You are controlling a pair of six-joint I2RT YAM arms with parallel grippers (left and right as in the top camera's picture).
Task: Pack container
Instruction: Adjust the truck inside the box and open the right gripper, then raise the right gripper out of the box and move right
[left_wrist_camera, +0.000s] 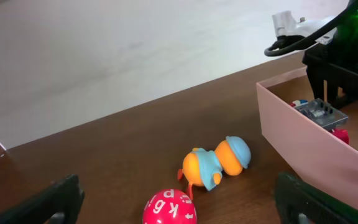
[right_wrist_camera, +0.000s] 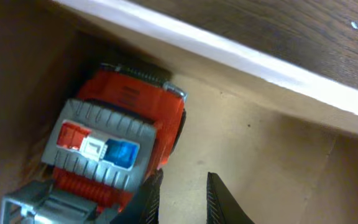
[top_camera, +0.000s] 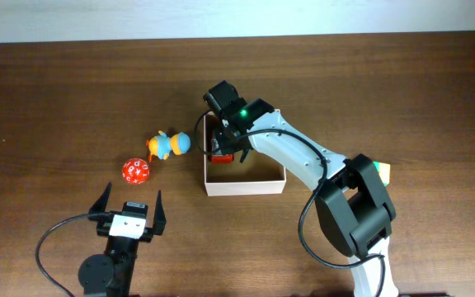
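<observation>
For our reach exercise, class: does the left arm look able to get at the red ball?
Probably yes: the ball lies just ahead of the open left claw, with nothing between.

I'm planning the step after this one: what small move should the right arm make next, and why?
Probably lift the right gripper straight up out of the container: the truck already lies inside, its fingers hold nothing, and the duck and ball lie outside.
</observation>
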